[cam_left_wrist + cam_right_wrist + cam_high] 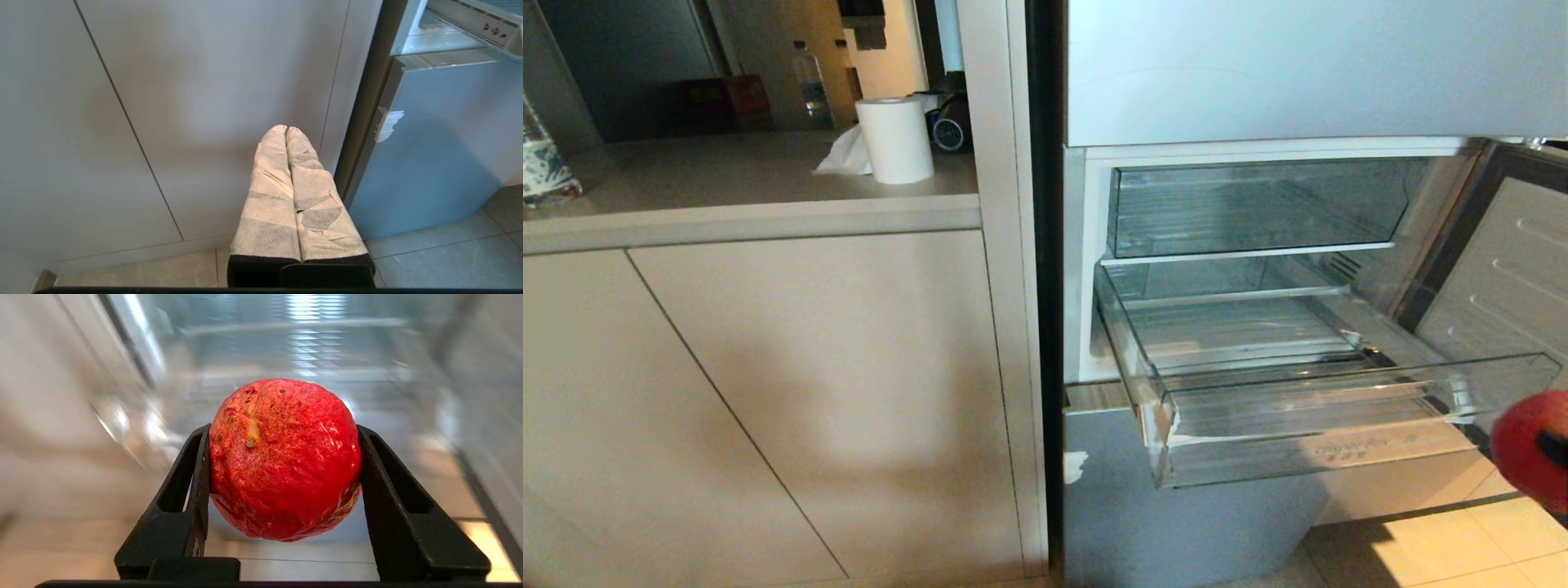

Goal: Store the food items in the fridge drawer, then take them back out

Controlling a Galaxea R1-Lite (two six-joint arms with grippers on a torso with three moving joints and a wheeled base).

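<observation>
A red fruit (pixel 284 457), speckled with yellow-orange, is showing between black fingers (pixel 186 498). The fridge drawer (pixel 1307 408) is looking clear and ribbed, beside beige cabinet panels (pixel 768 392) and a white paper roll (pixel 894 139).

The clear fridge drawer (pixel 1307 408) stands pulled out and empty; a red fruit (pixel 1531 449) shows at the right edge, beside its front corner.
</observation>
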